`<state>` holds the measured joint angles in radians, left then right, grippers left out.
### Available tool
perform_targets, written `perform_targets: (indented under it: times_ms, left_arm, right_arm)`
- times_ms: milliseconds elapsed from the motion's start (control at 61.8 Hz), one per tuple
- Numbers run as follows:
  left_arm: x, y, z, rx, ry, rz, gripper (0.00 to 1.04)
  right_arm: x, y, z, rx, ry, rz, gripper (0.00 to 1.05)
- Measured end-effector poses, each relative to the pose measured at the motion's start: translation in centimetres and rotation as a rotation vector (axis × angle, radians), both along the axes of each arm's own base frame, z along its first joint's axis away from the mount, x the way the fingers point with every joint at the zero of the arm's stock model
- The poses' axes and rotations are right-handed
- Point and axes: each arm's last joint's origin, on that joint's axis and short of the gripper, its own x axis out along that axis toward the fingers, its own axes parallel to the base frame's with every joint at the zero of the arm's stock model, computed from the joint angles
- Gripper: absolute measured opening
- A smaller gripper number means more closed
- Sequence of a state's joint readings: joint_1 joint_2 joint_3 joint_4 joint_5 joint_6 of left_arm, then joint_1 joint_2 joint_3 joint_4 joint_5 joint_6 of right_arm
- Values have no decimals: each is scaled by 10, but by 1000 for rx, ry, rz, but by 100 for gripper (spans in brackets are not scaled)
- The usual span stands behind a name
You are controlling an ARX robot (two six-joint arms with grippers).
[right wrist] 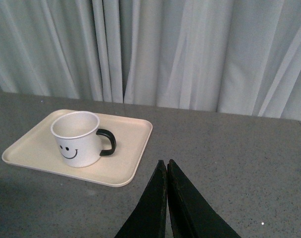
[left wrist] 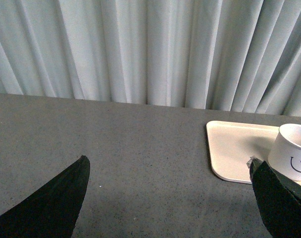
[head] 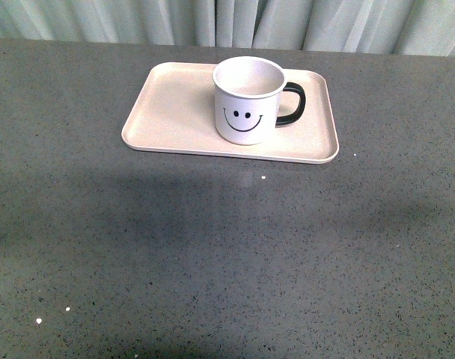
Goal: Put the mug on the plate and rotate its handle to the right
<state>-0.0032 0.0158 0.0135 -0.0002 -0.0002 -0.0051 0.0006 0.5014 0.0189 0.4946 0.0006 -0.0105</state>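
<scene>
Mug (head: pixel 248 100) upright on plate (head: pixel 175 112), handle (head: pixel 293 103) toward right tool's side, well apart from both tools. Left tool (left wrist: pixel 168 191) spread wide, empty; right tool (right wrist: pixel 167 171) clenched, empty, above bench (head: pixel 227 254).

Plate (head: pixel 175 112) and curtain, all three views.
</scene>
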Motion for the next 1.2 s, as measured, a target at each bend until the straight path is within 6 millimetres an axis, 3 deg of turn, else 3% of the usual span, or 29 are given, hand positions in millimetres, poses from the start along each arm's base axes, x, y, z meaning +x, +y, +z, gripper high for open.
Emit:
perform_targets:
  times_ms: [1197]
  left_arm:
    - [0, 0, 0, 0, 0, 0, 95]
  right_arm:
    - [-33, 0, -1, 0, -3, 0, 2]
